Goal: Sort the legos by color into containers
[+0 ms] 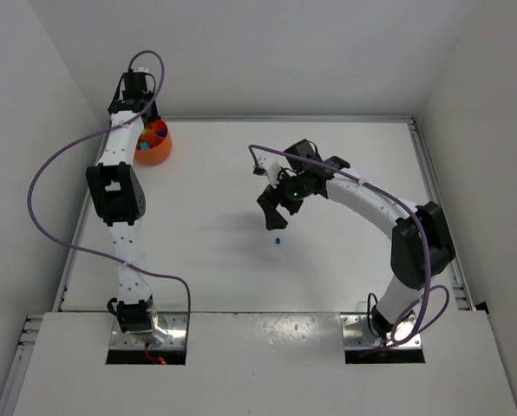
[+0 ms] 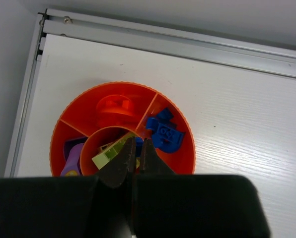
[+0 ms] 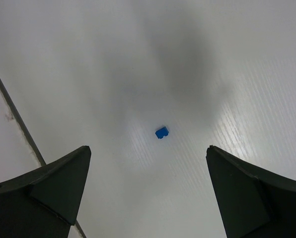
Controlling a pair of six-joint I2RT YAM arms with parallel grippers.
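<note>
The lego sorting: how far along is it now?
Done: the bowl holds blue pieces, an orange piece, a purple piece and a lime green piece, each colour in its own compartment. In hand: the open right gripper hovers over one small blue brick on the table; the left gripper is shut above the bowl's centre. Left: that brick, the only loose piece in view, must join the blue ones.

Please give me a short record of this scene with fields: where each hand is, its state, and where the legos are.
left hand: shut, above the centre of the orange bowl
right hand: open, above one blue lego on the table
in the bowl: orange piece, blue pieces, purple piece, lime green piece, each colour in its own compartment
</note>
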